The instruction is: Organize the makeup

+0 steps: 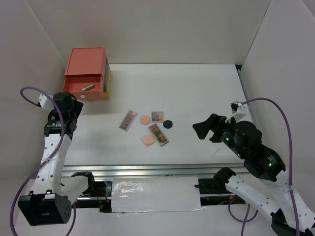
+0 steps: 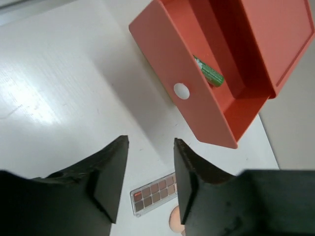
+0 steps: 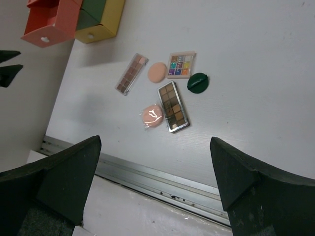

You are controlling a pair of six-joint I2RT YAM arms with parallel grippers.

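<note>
A green tube (image 1: 88, 87) (image 2: 209, 73) lies inside the pulled-out coral drawer (image 1: 84, 86) (image 2: 216, 105). My left gripper (image 1: 75, 100) (image 2: 151, 143) hovers just in front of that drawer, its jaws apart and nothing between them. On the table middle lie a pinkish palette (image 1: 128, 120) (image 3: 131, 73), a multicolour palette (image 1: 157, 116) (image 3: 181, 65), a brown palette (image 1: 158, 134) (image 3: 173, 106), two peach puffs (image 1: 144, 119) (image 1: 147, 140) and a dark green compact (image 1: 168, 124) (image 3: 198, 82). My right gripper (image 1: 206, 129) (image 3: 155, 147) is wide open, raised to the right of them.
The stacked drawer box (image 1: 88, 61) (image 3: 78, 17) stands at the back left, with green and yellow drawers under the coral one. White walls close in the table on three sides. A metal rail (image 3: 162, 177) runs along the near edge.
</note>
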